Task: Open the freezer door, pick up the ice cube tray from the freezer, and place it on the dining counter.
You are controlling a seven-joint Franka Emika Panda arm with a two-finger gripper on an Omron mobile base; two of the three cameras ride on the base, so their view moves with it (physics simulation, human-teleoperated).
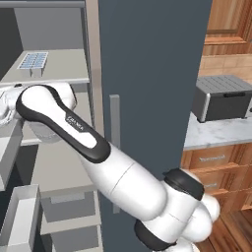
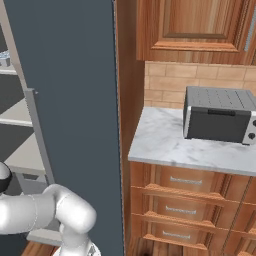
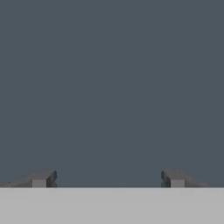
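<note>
Fingertips (image 3: 41, 178) spread wide, gripper (image 3: 109, 179) empty against slate-grey surface. Freezer (image 1: 59, 147) looks open; ice cube tray (image 1: 33, 61) on upper shelf. We're at pickup: next, reach up, align over tray.

Grey appliance (image 2: 220, 114) on sm. marble counter (image 2: 165, 142), wood drawers (image 2: 185, 202) under.

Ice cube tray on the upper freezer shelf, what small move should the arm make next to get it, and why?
Probably raise and turn the hand toward the ice cube tray. The freezer stands open, and the tray lies untouched on its upper shelf. The gripper is open and empty, facing a plain slate-grey surface rather than the tray.
</note>
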